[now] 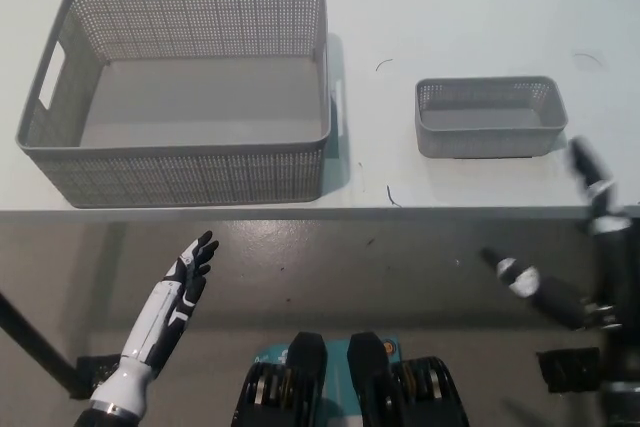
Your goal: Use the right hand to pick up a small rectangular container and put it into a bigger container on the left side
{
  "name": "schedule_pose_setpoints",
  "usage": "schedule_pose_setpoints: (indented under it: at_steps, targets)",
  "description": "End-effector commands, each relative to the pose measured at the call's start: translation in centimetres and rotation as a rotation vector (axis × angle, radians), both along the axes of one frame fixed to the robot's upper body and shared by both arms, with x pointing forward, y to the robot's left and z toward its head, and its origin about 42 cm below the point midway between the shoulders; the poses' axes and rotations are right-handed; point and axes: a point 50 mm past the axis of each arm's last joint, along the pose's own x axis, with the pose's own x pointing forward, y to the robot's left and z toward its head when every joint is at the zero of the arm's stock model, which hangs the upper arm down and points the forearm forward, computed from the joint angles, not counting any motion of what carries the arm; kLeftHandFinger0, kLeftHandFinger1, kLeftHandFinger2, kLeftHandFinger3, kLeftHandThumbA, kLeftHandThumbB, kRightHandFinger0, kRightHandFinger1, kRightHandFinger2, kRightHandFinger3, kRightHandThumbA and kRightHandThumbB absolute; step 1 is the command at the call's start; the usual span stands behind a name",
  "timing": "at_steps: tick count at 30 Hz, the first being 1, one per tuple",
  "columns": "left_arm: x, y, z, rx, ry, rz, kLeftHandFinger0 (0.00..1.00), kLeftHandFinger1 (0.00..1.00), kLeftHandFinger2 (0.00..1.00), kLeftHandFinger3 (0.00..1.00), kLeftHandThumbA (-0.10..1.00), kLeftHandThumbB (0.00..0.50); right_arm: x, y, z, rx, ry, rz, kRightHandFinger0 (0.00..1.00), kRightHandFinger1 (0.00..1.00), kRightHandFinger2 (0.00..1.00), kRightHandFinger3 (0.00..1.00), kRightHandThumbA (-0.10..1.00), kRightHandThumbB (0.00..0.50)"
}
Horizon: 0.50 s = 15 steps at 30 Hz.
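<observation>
From the head view, a white bench [470,7] fills the upper part of the picture, its front edge running straight across the middle. On its left side stands a large grey perforated basket [185,172] with cut-out handles in its short walls; its inside is bare. To the right, well apart from it, sits a small grey rectangular container [488,132] of the same perforated make, upright and near the front edge of the bench, with nothing in it. The black right hand [590,237] rises at the right edge, below and just right of the small container, not touching it; its fingers [583,162] are spread, holding nothing. The white left hand [188,272] rests low at the lower left, in front of the bench edge, fingers stretched out and slightly apart, empty.
</observation>
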Motion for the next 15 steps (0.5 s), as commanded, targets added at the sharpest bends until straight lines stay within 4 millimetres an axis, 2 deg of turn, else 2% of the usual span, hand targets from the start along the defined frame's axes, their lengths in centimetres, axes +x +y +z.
schedule_pose_setpoints:
  at_steps: [1,3,4,5,6,8,9,11,12,13,14,15]
  targets:
    - [1.2,0.3,3.2,0.022,-0.152,-0.042,1.0,1.0,1.0,1.0,1.0,0.259,-0.4,-3.8,10.7,-0.218,-0.176,-0.114,1.0,1.0,1.0,1.0,1.0,0.266]
    - [1.4,0.3,3.4,0.024,-0.157,-0.041,1.0,1.0,1.0,1.0,1.0,0.259,-0.5,-4.8,13.6,-0.303,-0.201,-0.146,1.0,1.0,1.0,1.0,1.0,0.284]
    - [1.5,0.3,3.4,0.025,-0.156,-0.041,1.0,1.0,1.0,1.0,1.0,0.265,-0.6,-5.5,16.1,-0.385,-0.207,-0.177,1.0,1.0,1.0,1.0,1.0,0.314]
    - [1.5,0.3,3.4,0.025,-0.152,-0.042,1.0,1.0,1.0,1.0,1.0,0.266,-0.6,-5.9,18.4,-0.453,-0.205,-0.198,1.0,1.0,1.0,1.0,1.0,0.307]
    - [1.5,0.4,3.5,0.026,-0.153,-0.042,1.0,1.0,1.0,1.0,1.0,0.265,-0.5,-6.1,20.8,-0.504,-0.182,-0.206,1.0,1.0,1.0,1.0,1.0,0.323]
    - [1.5,0.4,3.6,0.032,-0.156,-0.04,1.0,1.0,1.0,1.0,1.0,0.249,0.5,-6.4,24.4,-0.609,-0.128,-0.198,1.0,1.0,1.0,1.0,1.0,0.289]
    - [1.5,0.6,3.6,0.037,-0.158,-0.038,1.0,1.0,1.0,1.0,1.0,0.242,1.3,-6.4,26.0,-0.657,-0.087,-0.18,1.0,1.0,1.0,1.0,1.0,0.293]
    - [1.4,0.8,3.6,0.042,-0.16,-0.036,1.0,1.0,1.0,1.0,1.0,0.239,2.7,-6.4,27.9,-0.711,-0.027,-0.15,1.0,1.0,1.0,1.0,1.0,0.285]
    - [1.4,0.8,3.6,0.039,-0.156,-0.035,1.0,1.0,1.0,1.0,1.0,0.239,4.2,-6.3,29.5,-0.786,0.031,-0.136,1.0,1.0,1.0,1.0,1.0,0.27]
    - [1.5,0.9,3.5,0.037,-0.154,-0.034,1.0,1.0,1.0,1.0,1.0,0.241,5.9,-6.4,31.0,-0.85,0.103,-0.136,1.0,1.0,1.0,1.0,1.0,0.284]
    - [1.5,0.9,3.5,0.038,-0.154,-0.033,1.0,1.0,1.0,1.0,1.0,0.242,7.1,-6.4,31.7,-0.854,0.144,-0.108,1.0,1.0,1.0,1.0,1.0,0.273]
    - [1.5,0.9,3.5,0.04,-0.154,-0.033,1.0,1.0,1.0,1.0,1.0,0.243,8.5,-6.5,32.6,-0.856,0.197,-0.076,1.0,1.0,1.0,1.0,0.99,0.287]
